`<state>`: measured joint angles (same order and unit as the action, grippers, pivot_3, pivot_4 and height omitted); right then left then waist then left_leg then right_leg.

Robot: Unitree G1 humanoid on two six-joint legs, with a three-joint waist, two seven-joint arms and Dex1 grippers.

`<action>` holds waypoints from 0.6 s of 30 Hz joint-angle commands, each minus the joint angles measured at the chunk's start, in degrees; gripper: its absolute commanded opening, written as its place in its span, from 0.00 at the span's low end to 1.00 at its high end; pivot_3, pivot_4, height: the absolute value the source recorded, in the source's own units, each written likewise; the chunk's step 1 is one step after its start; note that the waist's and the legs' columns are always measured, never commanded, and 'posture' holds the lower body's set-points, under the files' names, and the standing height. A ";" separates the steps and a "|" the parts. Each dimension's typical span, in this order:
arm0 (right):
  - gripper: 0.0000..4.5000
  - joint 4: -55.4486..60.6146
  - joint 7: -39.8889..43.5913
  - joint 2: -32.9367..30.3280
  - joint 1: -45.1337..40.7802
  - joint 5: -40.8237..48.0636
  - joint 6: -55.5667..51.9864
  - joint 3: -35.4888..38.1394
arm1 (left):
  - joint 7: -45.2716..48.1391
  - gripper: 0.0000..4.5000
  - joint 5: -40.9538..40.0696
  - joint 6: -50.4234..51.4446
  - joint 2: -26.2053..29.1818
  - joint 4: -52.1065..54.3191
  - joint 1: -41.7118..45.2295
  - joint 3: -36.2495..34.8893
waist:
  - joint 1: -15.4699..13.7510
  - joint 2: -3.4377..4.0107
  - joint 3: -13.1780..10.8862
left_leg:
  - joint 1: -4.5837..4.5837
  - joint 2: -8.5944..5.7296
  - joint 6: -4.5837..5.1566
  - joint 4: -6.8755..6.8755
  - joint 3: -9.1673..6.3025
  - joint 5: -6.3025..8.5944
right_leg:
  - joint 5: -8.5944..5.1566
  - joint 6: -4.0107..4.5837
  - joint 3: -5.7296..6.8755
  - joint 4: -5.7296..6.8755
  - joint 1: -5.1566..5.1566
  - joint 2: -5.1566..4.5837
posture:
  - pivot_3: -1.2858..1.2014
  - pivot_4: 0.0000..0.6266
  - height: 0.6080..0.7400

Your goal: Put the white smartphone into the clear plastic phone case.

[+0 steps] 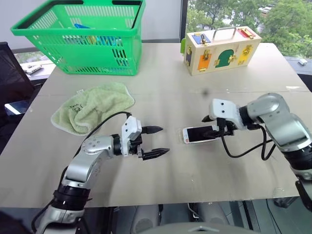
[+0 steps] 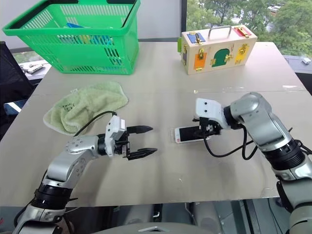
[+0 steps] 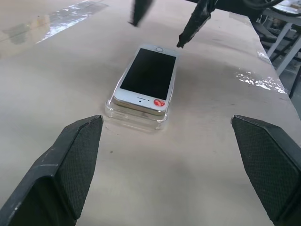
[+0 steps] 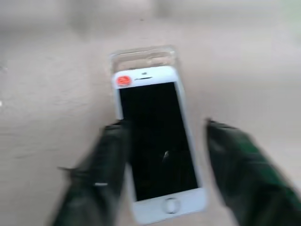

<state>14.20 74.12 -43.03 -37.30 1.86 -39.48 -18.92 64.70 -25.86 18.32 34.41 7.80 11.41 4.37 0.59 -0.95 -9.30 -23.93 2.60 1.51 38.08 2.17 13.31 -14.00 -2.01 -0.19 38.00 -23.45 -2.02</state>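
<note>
Here the white smartphone (image 3: 146,77) lies screen up on the clear plastic phone case (image 3: 135,115), whose rim juts past the end with the red sticker, mid-counter (image 1: 195,185). The right tool (image 1: 211,124) hovers at its far end, fingers parted either side, gripping nothing. The left tool (image 1: 157,141) faces it nearby, spread wide and empty. Beyond lie a green towel (image 1: 92,107), a green basket (image 1: 83,36) and a wooden latch box (image 1: 222,48).

beyond my jaws a pale tan tabletop (image 1: 195,170) runs to the far edge, daylight glaring off it in patches. past that edge, ahead of my right jaws, a window (image 1: 243,14) shows green trees. a dark chair (image 1: 9,78) stands off the table's side, out beyond my left jaws.
</note>
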 commanded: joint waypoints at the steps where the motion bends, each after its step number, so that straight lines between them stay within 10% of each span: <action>1: 0.17 4.55 -2.43 -2.90 1.81 2.59 -3.46 5.25 | -0.03 1.00 1.46 -1.22 -0.07 -0.79 1.90 0.70 | -0.01 -0.01 -0.01 | 0.00 0.00 0.00 0.00 0.02 0.00 | 0.00 0.00 -0.02 0.00 -0.01 0.00 | 0.52 0.24 1.00; 5: 0.02 6.03 -6.61 -7.21 7.21 1.70 -3.96 8.09 | -2.14 1.00 5.21 -1.29 -1.01 -3.60 4.16 2.92 | -0.33 -0.03 -0.01 | -0.02 -0.02 0.00 0.00 0.05 0.00 | 0.00 -0.01 -0.05 -0.03 -0.03 0.00 | 0.52 0.24 1.00; 15: 0.00 4.44 -13.46 -10.85 11.99 -1.33 -2.00 6.68 | -4.31 0.02 14.07 -7.06 -6.44 -15.35 9.78 9.28 | -0.05 -0.06 -0.03 | -0.01 -0.01 0.01 -0.02 0.44 0.00 | 0.00 -0.02 -0.35 0.01 -0.15 0.08 | 0.52 0.24 1.00; 18: 0.00 2.96 -14.45 -9.70 11.52 -2.29 -0.84 4.55 | -4.51 0.01 16.21 -8.90 -7.39 -18.19 11.41 10.40 | -0.17 -0.07 -0.03 | -0.01 -0.05 0.01 -0.01 0.54 0.00 | 0.00 -0.03 -0.38 0.00 -0.14 0.07 | 0.52 0.24 1.00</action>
<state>17.22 60.51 -53.06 -25.23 0.24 -41.68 -13.65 60.76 -11.25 10.58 27.46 -8.71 22.45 13.62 0.41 -1.02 -9.33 -23.94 2.55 1.53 38.07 2.70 13.32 -13.99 -2.04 -0.61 37.99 -23.59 -1.96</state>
